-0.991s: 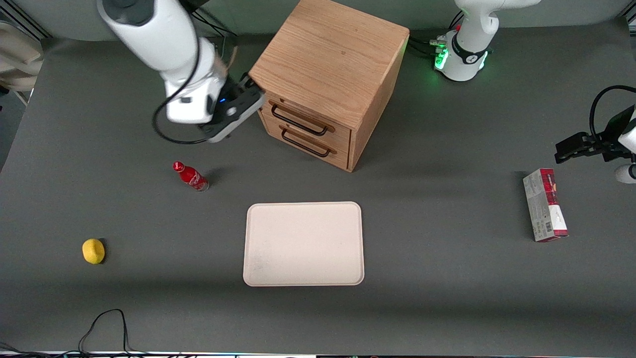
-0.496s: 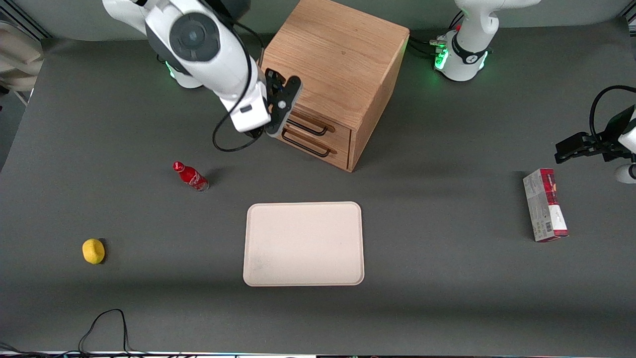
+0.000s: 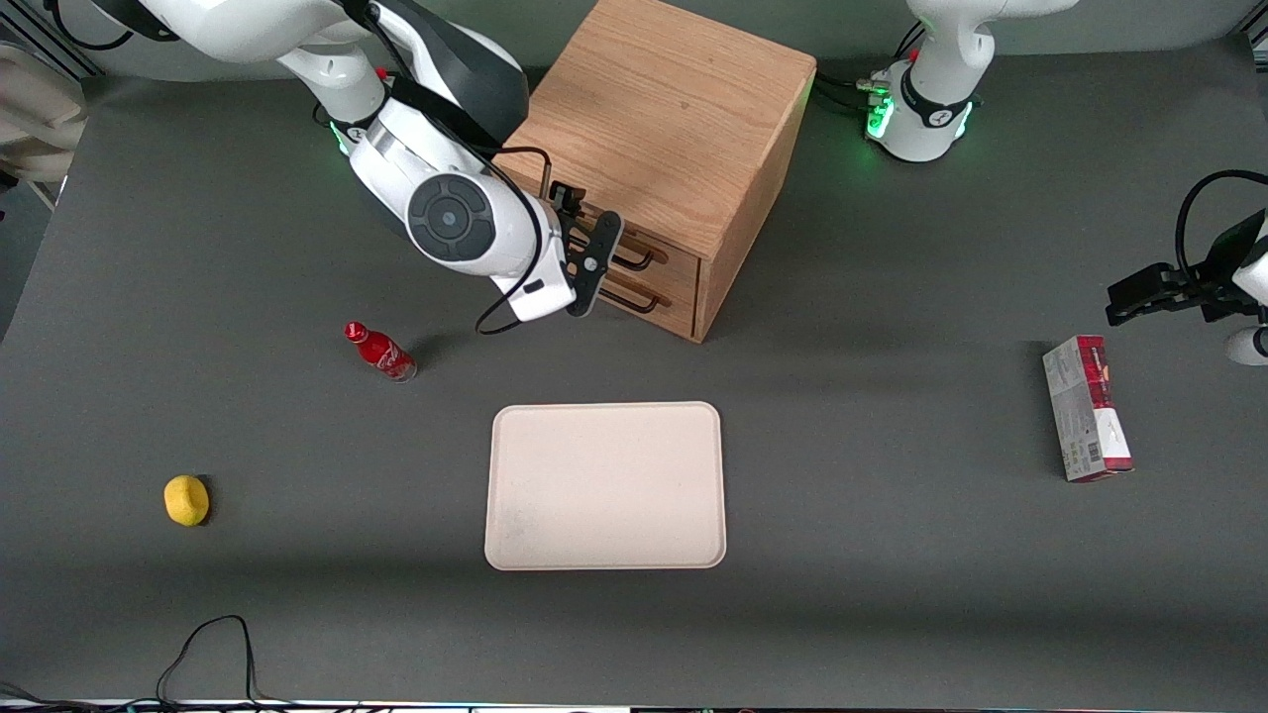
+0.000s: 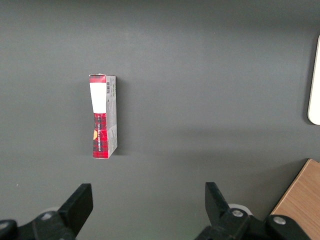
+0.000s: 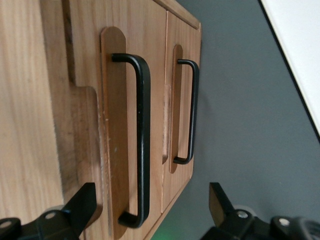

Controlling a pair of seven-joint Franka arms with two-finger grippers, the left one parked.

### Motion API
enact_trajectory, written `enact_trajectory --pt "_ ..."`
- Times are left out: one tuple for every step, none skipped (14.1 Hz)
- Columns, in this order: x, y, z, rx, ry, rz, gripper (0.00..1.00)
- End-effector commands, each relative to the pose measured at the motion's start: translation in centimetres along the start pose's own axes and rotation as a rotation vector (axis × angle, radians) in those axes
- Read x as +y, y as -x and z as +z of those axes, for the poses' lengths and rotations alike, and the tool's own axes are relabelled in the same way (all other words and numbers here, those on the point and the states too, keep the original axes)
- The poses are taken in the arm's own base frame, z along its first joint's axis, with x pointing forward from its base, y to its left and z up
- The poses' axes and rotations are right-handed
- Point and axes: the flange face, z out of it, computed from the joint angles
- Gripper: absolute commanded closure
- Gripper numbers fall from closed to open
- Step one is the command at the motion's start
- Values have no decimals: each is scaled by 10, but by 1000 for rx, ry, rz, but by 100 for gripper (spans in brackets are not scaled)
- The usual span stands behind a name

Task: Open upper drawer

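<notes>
Nearest my front camera lay the tray (image 3: 604, 485), then the lemon. Farther off, my gripper (image 3: 592, 259) hung in front of the cabinet (image 3: 674, 119), fingers spread wide apart, gripping nothing. The upper drawer (image 5: 120, 130) sat shut, its black handle (image 5: 142, 140) untouched between the fingers.

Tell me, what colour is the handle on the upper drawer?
Black, against light oak; the right wrist view shows the handle best, with the open gripper in front of it.
</notes>
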Motion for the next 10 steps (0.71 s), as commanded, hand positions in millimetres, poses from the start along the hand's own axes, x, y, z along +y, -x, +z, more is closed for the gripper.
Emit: enact_trajectory --pt "-2 -6 7 29 -13 -27 0" --pt "2 -7 9 34 -16 -24 0" --pt "4 -9 10 39 -19 -30 0" --pt "4 -9 11 44 -18 -48 0" --pt "6 -10 11 49 -17 -49 0" --pt "9 -11 12 54 -21 -47 0" --pt "10 -12 14 58 -21 -46 0" --pt "15 -12 16 62 -23 -46 0" --pt "16 -14 17 68 -22 -50 0" --pt "17 -14 18 72 -22 -51 0"
